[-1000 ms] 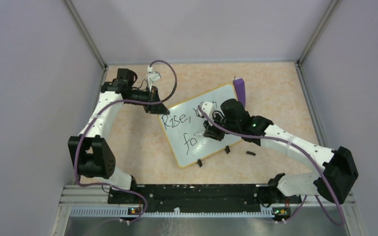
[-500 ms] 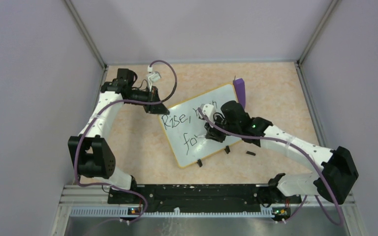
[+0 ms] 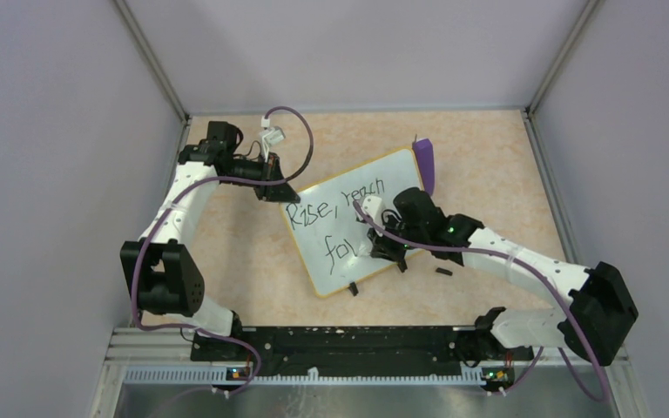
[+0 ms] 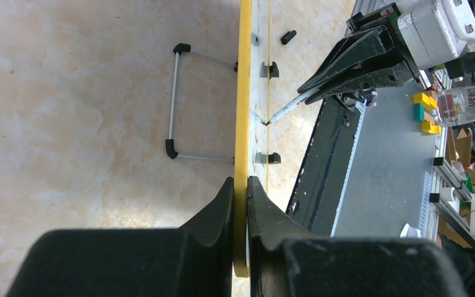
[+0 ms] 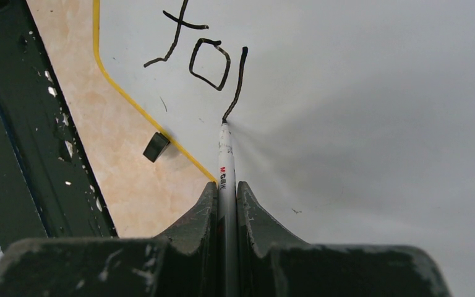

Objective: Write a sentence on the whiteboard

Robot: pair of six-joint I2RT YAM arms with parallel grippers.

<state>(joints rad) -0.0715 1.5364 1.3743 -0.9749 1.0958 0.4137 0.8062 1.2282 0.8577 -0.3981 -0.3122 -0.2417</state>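
Now the right claw [image 5: 226,185], clamped on the pen [image 5: 225,154], had slid down-frame, uncovering "reach" and starting an r after "fo" (the sentence [image 3: 338,198] barely half done). The left claw [image 4: 241,185] pinched the upper-left corner of the whiteboard [image 3: 327,274], mid-frame on the table [image 3: 244,252].
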